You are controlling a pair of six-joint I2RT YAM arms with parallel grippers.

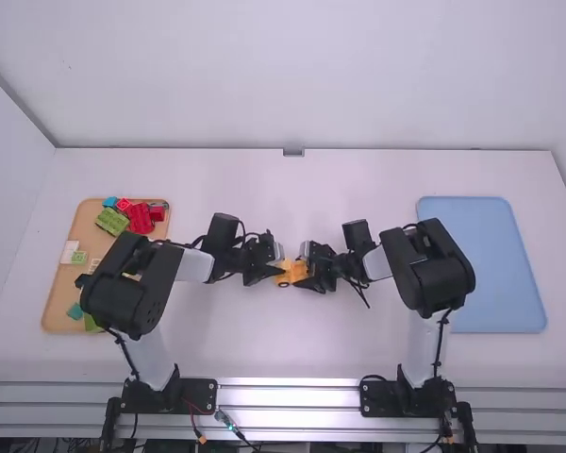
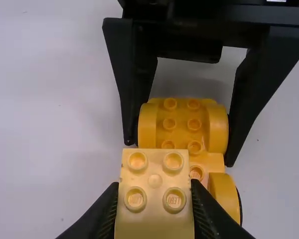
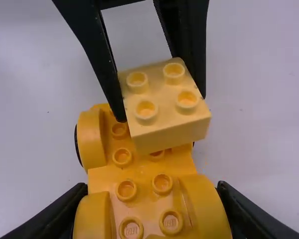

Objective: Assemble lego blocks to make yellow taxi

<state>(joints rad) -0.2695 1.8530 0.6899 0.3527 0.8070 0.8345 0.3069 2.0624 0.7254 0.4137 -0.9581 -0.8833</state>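
Mid-table, my left gripper meets my right gripper around the yellow car base. In the left wrist view my left gripper is shut on a light yellow 2x2 block, studs up. That block hangs over the far end of the car base in the right wrist view, tilted against it; whether they touch I cannot tell. My right gripper holds the base by its wheel arches at one end, shut on it.
A wooden tray with red, green and blue blocks lies at the left, partly under the left arm. A blue tray lies at the right, beside the right arm.
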